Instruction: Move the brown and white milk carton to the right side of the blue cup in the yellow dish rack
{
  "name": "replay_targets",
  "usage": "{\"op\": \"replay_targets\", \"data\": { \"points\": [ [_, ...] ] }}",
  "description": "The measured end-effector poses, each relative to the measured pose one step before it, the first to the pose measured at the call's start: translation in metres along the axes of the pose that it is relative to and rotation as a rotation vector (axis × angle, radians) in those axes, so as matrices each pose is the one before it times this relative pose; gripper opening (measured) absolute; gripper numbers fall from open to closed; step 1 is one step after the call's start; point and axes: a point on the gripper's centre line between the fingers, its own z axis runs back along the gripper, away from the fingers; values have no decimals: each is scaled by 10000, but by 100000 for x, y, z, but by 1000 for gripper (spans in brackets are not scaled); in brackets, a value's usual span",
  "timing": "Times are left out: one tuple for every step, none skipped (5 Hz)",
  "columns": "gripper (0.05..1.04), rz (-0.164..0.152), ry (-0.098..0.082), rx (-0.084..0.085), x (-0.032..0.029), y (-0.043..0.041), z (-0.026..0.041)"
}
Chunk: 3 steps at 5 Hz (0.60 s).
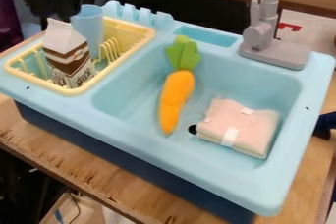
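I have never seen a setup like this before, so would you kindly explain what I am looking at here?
This is the workspace of a single black robot arm with a two-finger gripper, seen by a fixed camera looking down at a slant. A light blue toy sink sits on a wooden table. In its basin lie an orange toy carrot, green top toward the back, and a folded pink bundle; nothing is holding either. The yellow rack on the left holds a brown-and-white carton and a blue cup. A gray faucet stands at the back right.
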Motion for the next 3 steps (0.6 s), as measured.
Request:
{"op": "replay_targets", "data": {
  "points": [
    [1001,110,216,-298,215,796,-1144],
    [1001,-89,220,-108,329,219,-946],
    [1001,97,7,-89,353,45,-497]
  ]
}}
